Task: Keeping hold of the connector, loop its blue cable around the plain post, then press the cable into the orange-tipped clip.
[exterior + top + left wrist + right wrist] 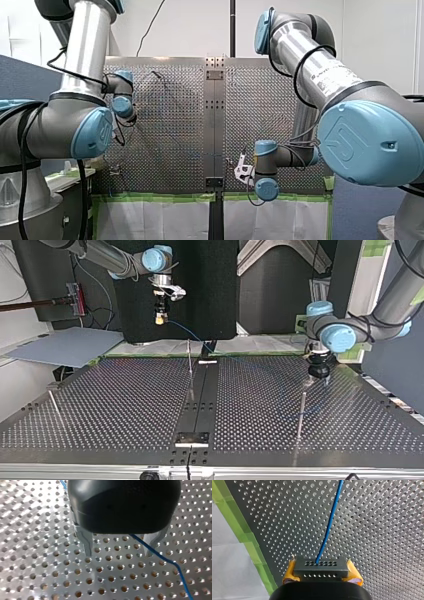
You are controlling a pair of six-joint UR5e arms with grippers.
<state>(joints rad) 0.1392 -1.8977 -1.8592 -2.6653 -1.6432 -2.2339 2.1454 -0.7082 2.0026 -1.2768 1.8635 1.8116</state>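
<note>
1. Front view: my right gripper (244, 172) hangs by the table's (170, 125) seam.
2. Top view: blue cable (192, 335) slants from it past a post (189, 360).
3. Left wrist view: my left gripper (118, 553) gapes, cable loose beneath.
4. Right wrist view (only here): yellow pads (354, 573) clamp the connector (320, 567).

Your table (125, 405) is one big perforated metal sheet with a black strip (202, 390) running down the middle from edge to edge. Three thin metal posts stand on it: a centre post (190, 365) right beside the strip near the taped edge, a second post (301, 415) toward one side edge and a third post (55, 407) toward the opposite one. Green tape (249, 540) lines one edge, and a blue cable (160, 557) trails across the holes.
</note>
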